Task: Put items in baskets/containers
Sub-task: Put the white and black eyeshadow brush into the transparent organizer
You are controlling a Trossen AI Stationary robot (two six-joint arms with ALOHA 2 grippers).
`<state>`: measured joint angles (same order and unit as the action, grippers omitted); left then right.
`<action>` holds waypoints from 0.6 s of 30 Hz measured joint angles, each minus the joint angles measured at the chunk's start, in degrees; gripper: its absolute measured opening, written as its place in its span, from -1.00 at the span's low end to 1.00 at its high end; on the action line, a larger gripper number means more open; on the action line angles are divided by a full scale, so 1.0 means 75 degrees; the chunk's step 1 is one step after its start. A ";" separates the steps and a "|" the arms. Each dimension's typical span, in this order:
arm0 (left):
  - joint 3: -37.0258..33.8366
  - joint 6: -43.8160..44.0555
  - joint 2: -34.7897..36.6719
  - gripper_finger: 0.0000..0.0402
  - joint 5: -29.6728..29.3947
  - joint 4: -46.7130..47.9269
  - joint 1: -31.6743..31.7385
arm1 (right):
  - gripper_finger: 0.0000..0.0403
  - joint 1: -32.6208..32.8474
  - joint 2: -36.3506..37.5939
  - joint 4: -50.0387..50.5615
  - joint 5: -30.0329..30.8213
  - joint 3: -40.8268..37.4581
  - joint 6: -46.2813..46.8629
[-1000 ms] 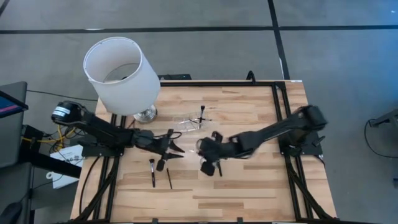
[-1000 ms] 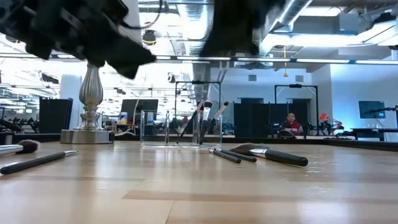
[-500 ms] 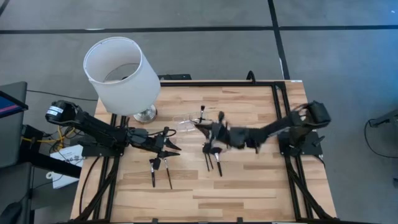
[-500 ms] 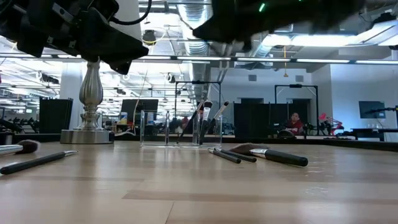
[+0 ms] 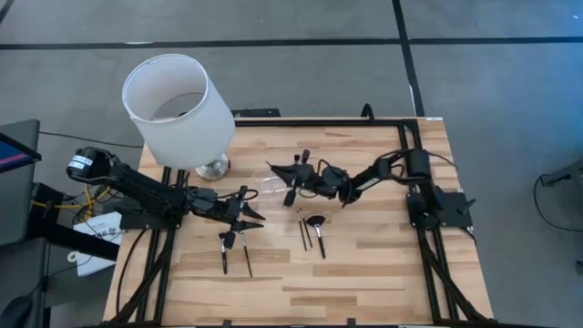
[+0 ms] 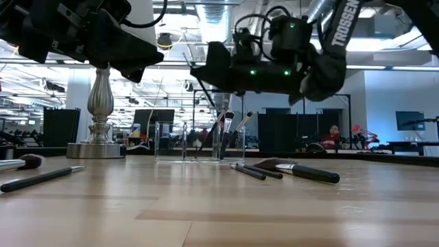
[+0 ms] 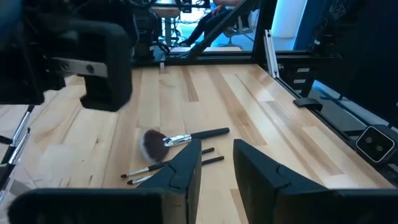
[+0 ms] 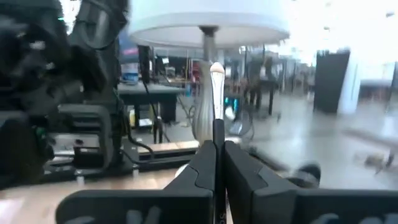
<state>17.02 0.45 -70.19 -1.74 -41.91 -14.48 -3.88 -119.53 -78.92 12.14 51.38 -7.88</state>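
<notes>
Even overhead light, surface (image 5: 364, 264) bright w/ soft, short shadows. Low view: ceiling strips glare, arms dark vs backlight. Right wrist view motion-blurred, lampshade (image 8: 208, 22) blown out. Left wrist view: near fingers (image 7: 183, 171) soft.

Lampshade (image 5: 178, 107) overhangs table's (image 5: 364, 273) back-left corner; near edge lies open.
</notes>
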 joint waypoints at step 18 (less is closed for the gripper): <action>0.0000 -0.0017 0.0000 -0.55 0.0002 0.0076 0.0000 | -0.72 -0.0151 -0.0512 0.1834 0.0432 0.0990 -0.0351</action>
<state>17.02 0.32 -70.19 -1.72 -41.34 -14.48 -5.02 -123.37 -65.16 15.38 58.81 -10.51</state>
